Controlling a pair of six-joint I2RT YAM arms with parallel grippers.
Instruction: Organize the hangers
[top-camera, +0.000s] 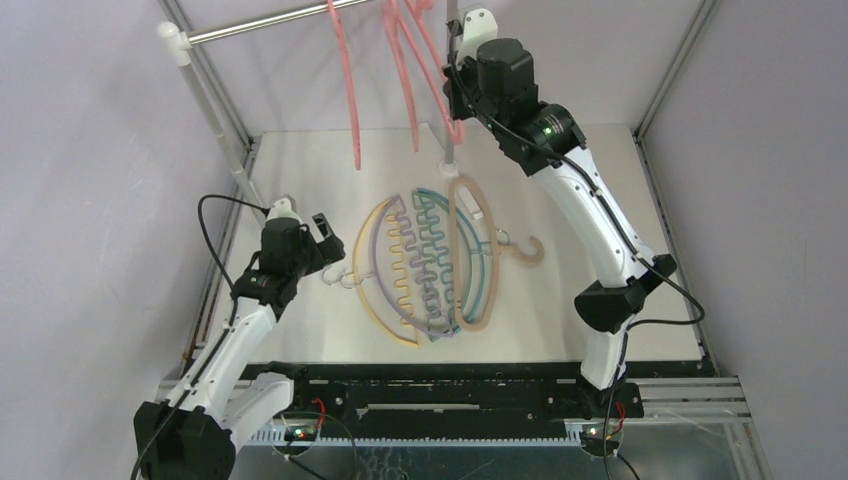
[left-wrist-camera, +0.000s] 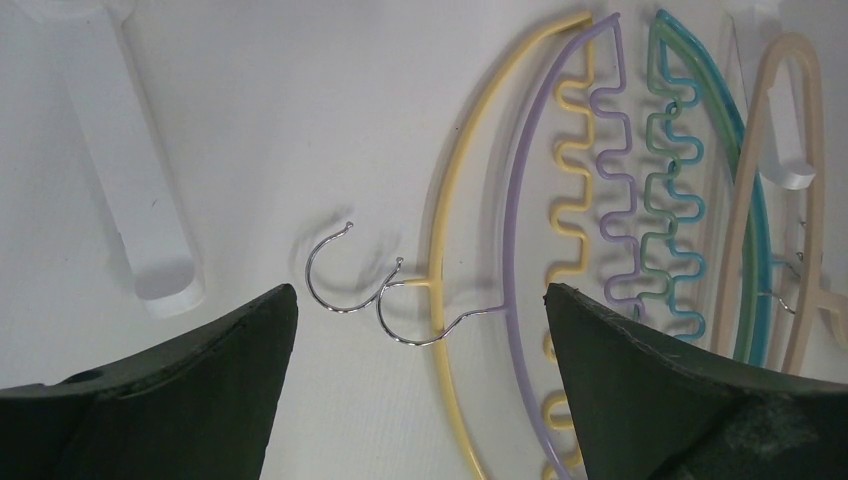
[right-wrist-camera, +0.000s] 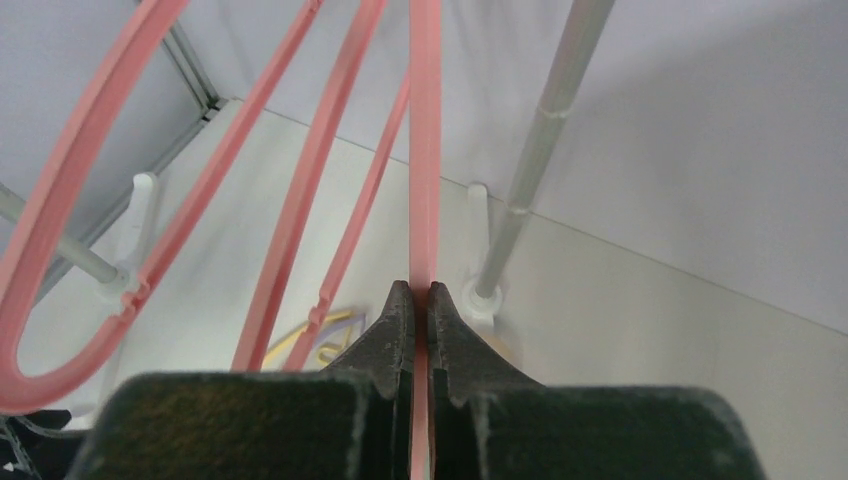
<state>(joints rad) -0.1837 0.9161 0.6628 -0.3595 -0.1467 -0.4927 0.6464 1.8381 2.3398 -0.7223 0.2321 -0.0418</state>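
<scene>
Pink hangers (top-camera: 350, 80) hang from the silver rail (top-camera: 270, 22) at the back. My right gripper (right-wrist-camera: 421, 292) is raised near the rail and shut on the bar of a pink hanger (right-wrist-camera: 424, 150); more pink hangers (right-wrist-camera: 300, 190) hang to its left. On the table lie a yellow hanger (left-wrist-camera: 455, 200), a lavender one (left-wrist-camera: 520, 180), a teal and a green one (left-wrist-camera: 690, 120) and a tan one (left-wrist-camera: 800, 130), stacked side by side (top-camera: 430, 265). My left gripper (left-wrist-camera: 420, 330) is open just above the two wire hooks (left-wrist-camera: 335, 275) of the yellow and lavender hangers.
White rack feet (left-wrist-camera: 130, 170) stand on the table left of the pile. An upright grey rack pole (right-wrist-camera: 545, 140) rises behind my right gripper. Frame posts border the table (top-camera: 600, 330) at both sides.
</scene>
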